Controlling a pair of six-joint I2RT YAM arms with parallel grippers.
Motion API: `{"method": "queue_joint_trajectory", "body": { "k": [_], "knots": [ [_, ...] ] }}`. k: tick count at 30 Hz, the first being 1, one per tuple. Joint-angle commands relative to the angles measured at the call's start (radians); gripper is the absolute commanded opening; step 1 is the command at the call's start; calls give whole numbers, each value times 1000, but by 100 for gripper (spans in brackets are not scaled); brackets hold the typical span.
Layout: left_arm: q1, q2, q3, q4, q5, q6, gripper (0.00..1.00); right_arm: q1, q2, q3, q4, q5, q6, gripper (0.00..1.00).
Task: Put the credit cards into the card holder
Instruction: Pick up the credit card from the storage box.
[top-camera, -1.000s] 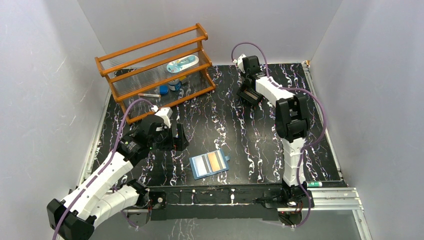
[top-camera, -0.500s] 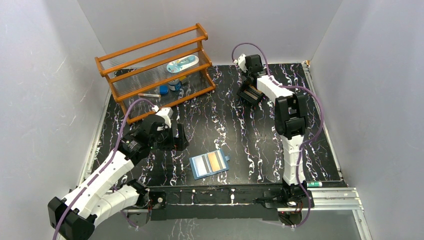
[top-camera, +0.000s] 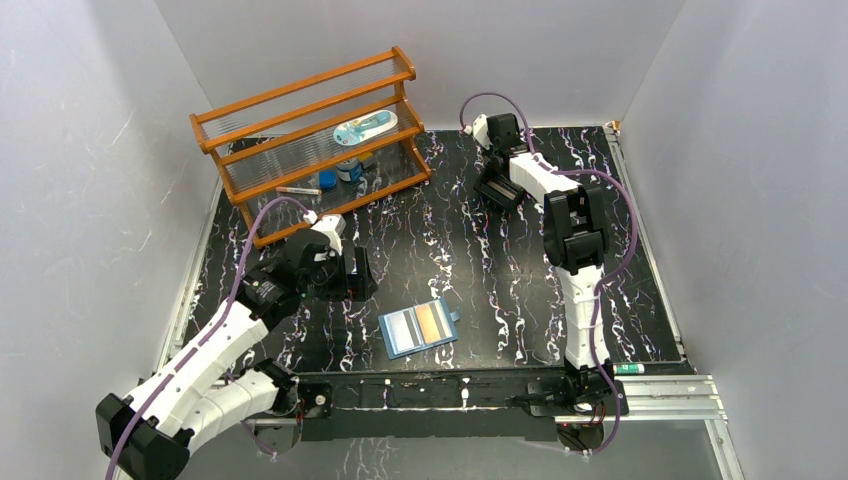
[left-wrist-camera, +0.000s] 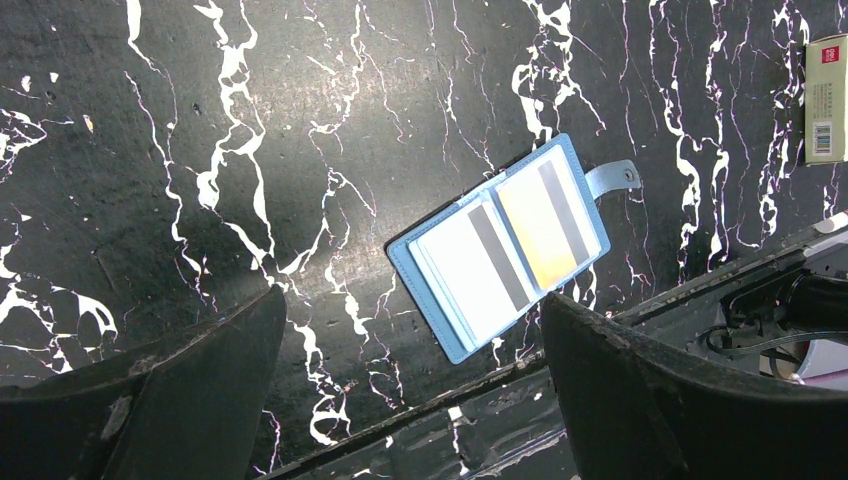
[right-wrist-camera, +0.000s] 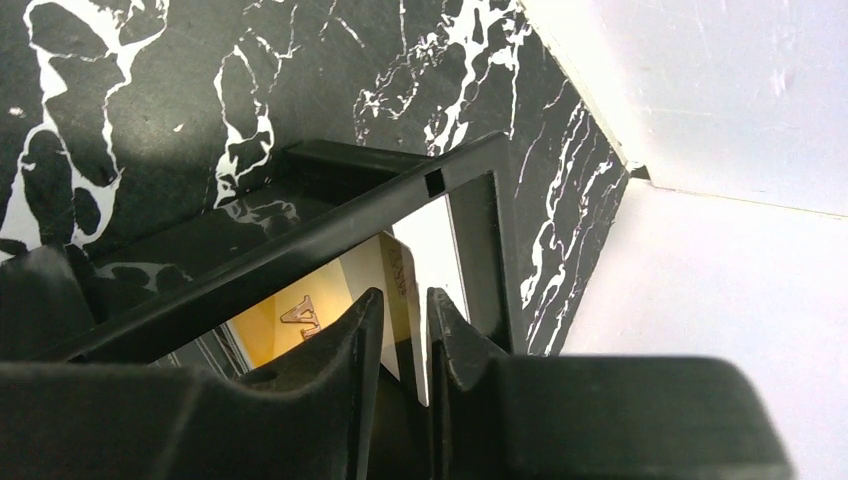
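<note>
The blue card holder (top-camera: 418, 328) lies open near the table's front edge, with a cream card (left-wrist-camera: 470, 265) and an orange-gold card (left-wrist-camera: 540, 230) in its two sides. My left gripper (top-camera: 355, 275) is open and empty, hovering left of and behind the holder (left-wrist-camera: 510, 245). My right gripper (top-camera: 497, 188) reaches into the black tray (right-wrist-camera: 470, 165) at the back. Its jaws stand narrowly apart around a cream card (right-wrist-camera: 440, 250) standing on edge. A slim gap shows beside the card. An orange-gold card (right-wrist-camera: 290, 315) stands beside it in the tray.
A wooden rack (top-camera: 310, 130) with small items stands at the back left. A beige box (left-wrist-camera: 825, 100) lies at the right edge of the left wrist view. The metal front rail (left-wrist-camera: 450, 400) runs just in front of the holder. White walls enclose the table.
My right arm has shifted slightly left at the tray. The left arm and the card holder have not moved.
</note>
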Motion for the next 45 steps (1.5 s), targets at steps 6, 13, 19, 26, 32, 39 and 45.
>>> {"method": "queue_joint_trajectory", "body": {
  "k": [6,13,19,26,32,39,45],
  "knots": [
    [-2,6,5,-12,-11,12,99,-7,-42,59,63,45,-25,19],
    [-2,-15,2,-11,-19,8,99,-18,-46,61,51,22,-14,14],
    [-1,-15,3,-11,-21,6,99,-18,-42,44,48,-2,-10,18],
    [-2,-10,4,-11,-20,7,99,-20,-22,53,52,-4,-16,26],
    [-2,-10,3,-12,-22,7,99,-21,-4,56,54,-1,-24,30],
    [-2,-11,3,-13,-26,6,99,-24,8,72,59,3,-34,30],
    [-1,-11,4,-12,-28,7,99,-28,21,84,57,0,-35,30]
  ]
}}
